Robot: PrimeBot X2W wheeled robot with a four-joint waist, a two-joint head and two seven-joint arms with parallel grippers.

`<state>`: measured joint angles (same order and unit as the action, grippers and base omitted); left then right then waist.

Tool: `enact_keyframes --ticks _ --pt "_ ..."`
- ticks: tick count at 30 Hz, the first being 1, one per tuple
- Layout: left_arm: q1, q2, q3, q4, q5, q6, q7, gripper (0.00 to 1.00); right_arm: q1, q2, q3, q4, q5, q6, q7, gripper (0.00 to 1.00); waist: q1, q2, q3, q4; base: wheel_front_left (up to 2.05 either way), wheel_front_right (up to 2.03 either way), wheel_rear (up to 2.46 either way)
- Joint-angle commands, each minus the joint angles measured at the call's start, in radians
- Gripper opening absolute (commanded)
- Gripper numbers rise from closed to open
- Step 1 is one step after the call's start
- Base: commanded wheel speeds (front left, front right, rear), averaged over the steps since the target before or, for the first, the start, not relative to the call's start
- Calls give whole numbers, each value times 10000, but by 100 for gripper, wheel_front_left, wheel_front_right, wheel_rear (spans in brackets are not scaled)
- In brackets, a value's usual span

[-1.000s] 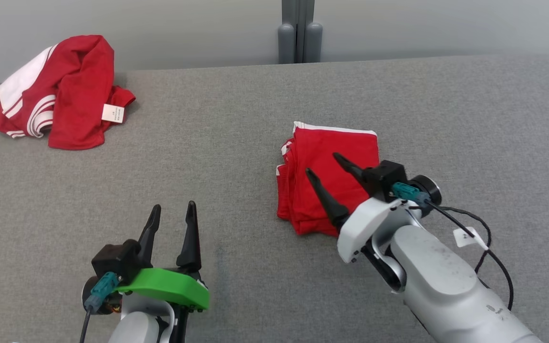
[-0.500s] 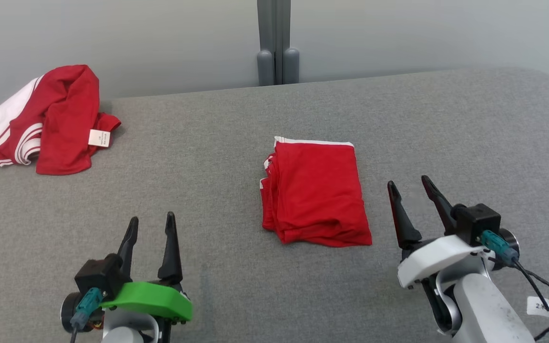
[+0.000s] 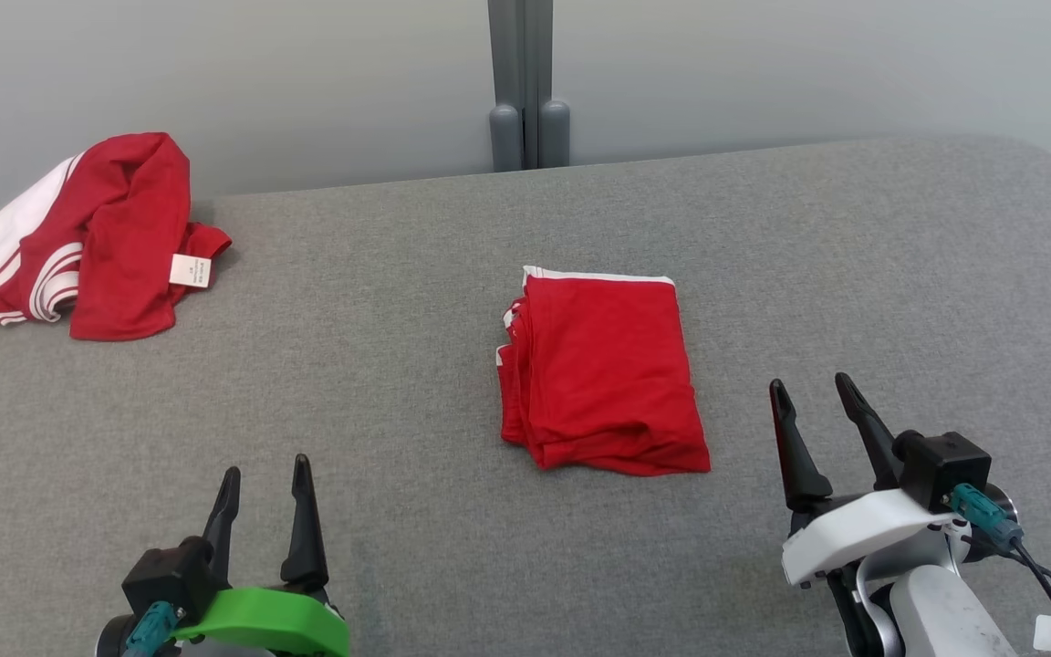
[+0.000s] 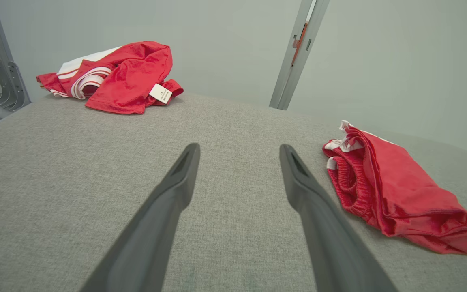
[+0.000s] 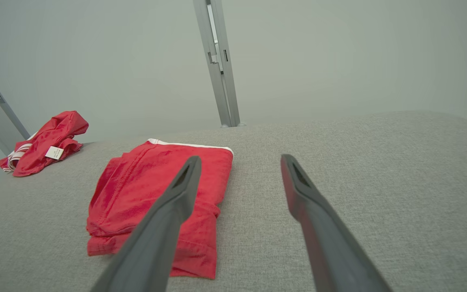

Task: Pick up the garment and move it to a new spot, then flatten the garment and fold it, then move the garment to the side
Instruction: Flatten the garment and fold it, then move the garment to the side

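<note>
The left gripper [image 3: 265,468] hovers over the near left part of the bench [image 3: 398,383]. Its two dark fingers are spread apart with nothing between them, and the left wrist view [image 4: 239,148] shows only bare grey fabric in the gap. The right gripper [image 3: 810,383] sits over the near right part of the bench, likewise parted and holding nothing. Its own camera [image 5: 240,159] shows grey upholstery between the fingers. Neither gripper touches any cloth.

The folded red garment [image 3: 603,370] lies flat about midway across the bench, between the two grippers and a little farther back. The right gripper is the nearer of the two, just beside the garment's near right corner but apart from it. A white trim runs along the garment's far edge, and stacked layers show along its left side [image 4: 395,186]. In the right wrist view the left finger crosses in front of part of it [image 5: 136,190].

A crumpled red garment [image 3: 97,237] with white stripes is heaped at the far left corner of the bench, well apart from the folded one, with a white label [image 3: 191,270] hanging at its right side. A grey post [image 3: 525,82] rises behind the back edge against a pale wall [image 3: 808,64]. Bare bench lies between each gripper and the garments.
</note>
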<state>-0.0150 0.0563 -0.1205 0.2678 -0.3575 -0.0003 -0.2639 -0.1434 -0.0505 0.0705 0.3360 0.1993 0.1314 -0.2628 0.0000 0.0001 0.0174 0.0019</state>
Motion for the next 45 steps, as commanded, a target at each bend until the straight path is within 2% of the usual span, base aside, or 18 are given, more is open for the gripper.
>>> enact_keyframes --ticks 1,15,20,24,28,35,45 --pt "134 3 64 -6 99 -44 -7 100 108 -3 -3 -26 55 -15 -27 100 0 -1 -1 18 0 0 0" --pt "9 -52 125 -2 204 -89 -7 100 -111 -3 -39 180 -28 -15 -27 100 0 -1 121 116 0 0 0" --pt "-151 -54 2 -52 62 -58 -7 100 -809 -6 -327 519 -456 -15 45 100 0 -1 282 255 0 0 0" --pt "-266 -50 -150 -78 -74 17 -7 100 -1714 -99 -603 693 -1029 -15 602 100 0 -1 427 441 0 0 0" --pt "-357 -50 -319 -42 -204 58 -7 100 -2572 -346 -664 1160 -913 -15 1516 100 0 -1 580 729 0 0 0" --pt "-546 -49 -588 -57 -397 109 -7 100 -3599 -791 -272 2713 -108 -15 3507 100 0 -1 956 1390 0 0 0" --pt "-644 -50 -827 -135 -463 181 -7 100 -4095 -1237 522 4602 867 -15 4736 100 0 -1 1408 2198 0 0 0"
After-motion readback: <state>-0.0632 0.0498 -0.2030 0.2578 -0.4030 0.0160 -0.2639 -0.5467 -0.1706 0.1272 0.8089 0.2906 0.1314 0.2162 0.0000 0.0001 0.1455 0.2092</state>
